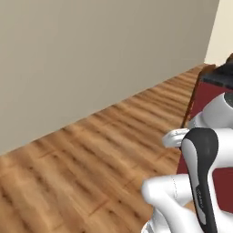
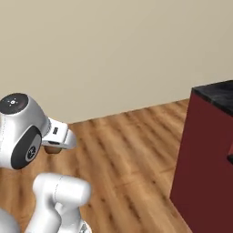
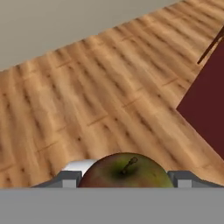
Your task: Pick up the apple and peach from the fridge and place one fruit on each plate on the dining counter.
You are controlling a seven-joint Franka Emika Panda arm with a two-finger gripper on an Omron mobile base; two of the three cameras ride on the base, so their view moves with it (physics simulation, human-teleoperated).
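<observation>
- The round red-and-green apple (image 3: pixel 126 171) with a short brown stem sits at 6 o'clock in the hand view, stem side facing the camera.
- The gripper (image 3: pixel 126 178) holds this apple: a grey finger pad (image 3: pixel 70 178) presses at its 9 o'clock side and the other at its 3 o'clock side, the jaws spread about as wide as the fruit.
- Beyond the apple lies a floor of warm brown wooden planks (image 3: pixel 100 96), running from the bottom up to 12 o'clock.
- The dark red base (image 3: pixel 210 113) of the long dining counter stands at 3 o'clock in the hand view, well apart from the apple.
- In the right base view the counter's black marbled stone top (image 2: pixel 217 96) shows at 3 o'clock above that dark red base.
- A plain beige wall (image 2: pixel 113 50) meets the floor behind.
- In the left base view the white arm (image 1: pixel 200 177) with its dark joint rises at 4 o'clock.
</observation>
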